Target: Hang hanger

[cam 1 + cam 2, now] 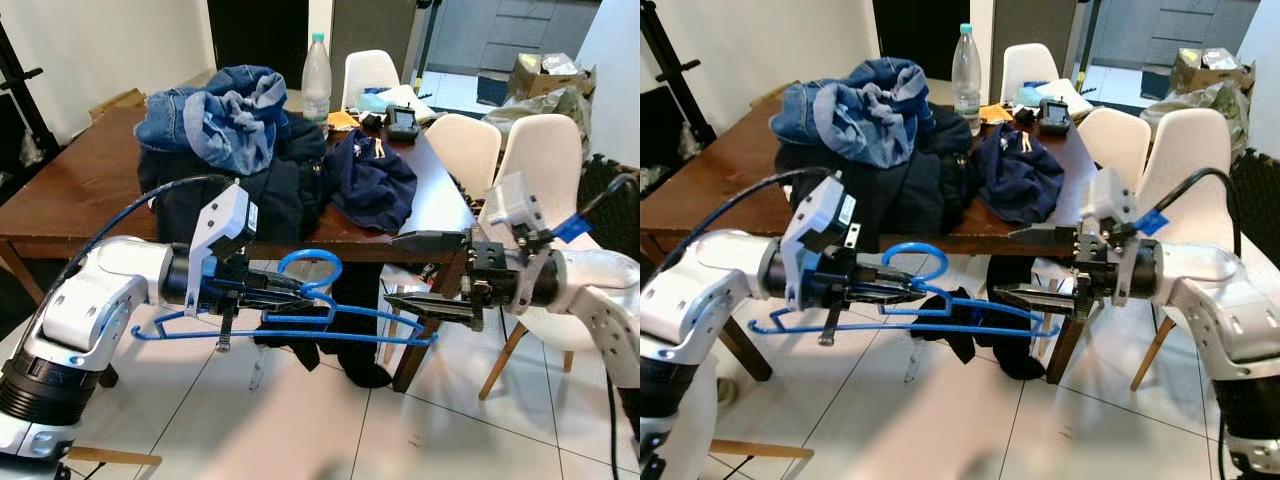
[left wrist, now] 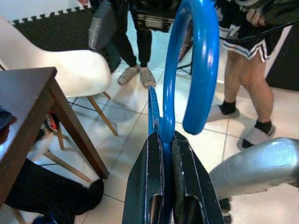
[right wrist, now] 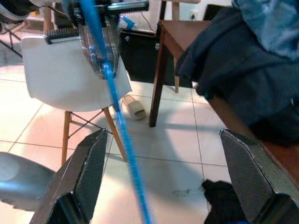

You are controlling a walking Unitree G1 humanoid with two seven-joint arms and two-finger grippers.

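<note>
A dark wooden table (image 1: 70, 200) stands on a pale tiled floor (image 1: 330, 430), with white chairs (image 1: 540, 160) along its far side and by its near corner. On the table lies a heap of clothes: denim jeans (image 1: 225, 115) on top of dark garments (image 1: 270, 190), a navy piece (image 1: 375, 180) beside them, and a clear plastic bottle (image 1: 316, 75) standing upright behind. A black garment (image 1: 955, 325) hangs off the table edge towards the floor.

In front of the table edge, over the tiles, the left gripper (image 1: 290, 292) has its two black fingers pressed together on the neck of a blue hanger (image 1: 330, 318), just below the hook. The hanger's long axis runs roughly level across the robot's front, from beneath the left forearm on one side to a tip just by the right gripper (image 1: 425, 270) on the other. Its hook curls upward above the left fingertips, open end turned down. The right gripper faces the left one with its fingers spread wide apart, one above the other; the hanger's bar runs between them without touching either in the right wrist view.

In the left wrist view, two people's legs (image 2: 243, 93) stand on the tiles beyond the hook.
</note>
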